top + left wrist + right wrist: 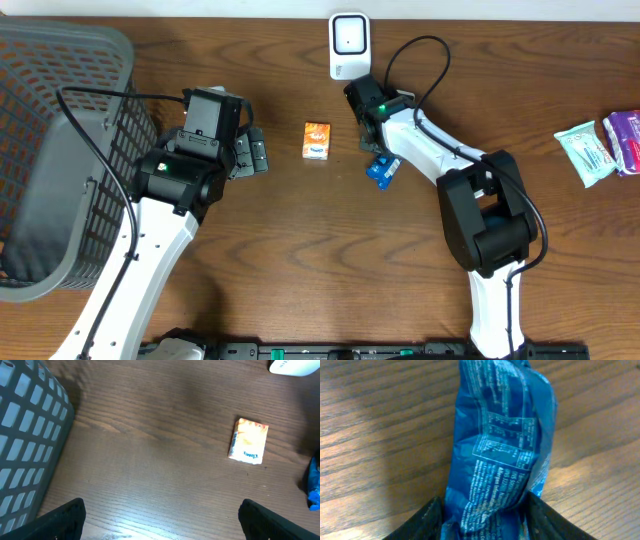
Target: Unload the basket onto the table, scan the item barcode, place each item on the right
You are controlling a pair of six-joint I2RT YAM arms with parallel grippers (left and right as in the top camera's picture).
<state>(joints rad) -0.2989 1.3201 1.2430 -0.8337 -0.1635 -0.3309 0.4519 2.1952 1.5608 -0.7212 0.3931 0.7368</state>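
Note:
A crumpled blue packet (500, 450) with white print lies on the wooden table, filling the right wrist view. My right gripper (485, 522) is closing on its near end, both black fingers at the wrapper. Overhead, the blue packet (383, 170) sits below the white scanner (348, 45), with the right gripper (376, 155) on it. No barcode shows on the face I see. My left gripper (250, 152) hovers to the left, wide open and empty (160, 520), and the blue packet (314, 485) peeks in at the left wrist view's right edge.
A small orange packet (317, 140) lies between the two arms, also seen as the orange packet (248, 441). A grey mesh basket (60, 150) fills the left side. A pale green packet (585, 152) and a purple one (625, 140) lie at the far right edge.

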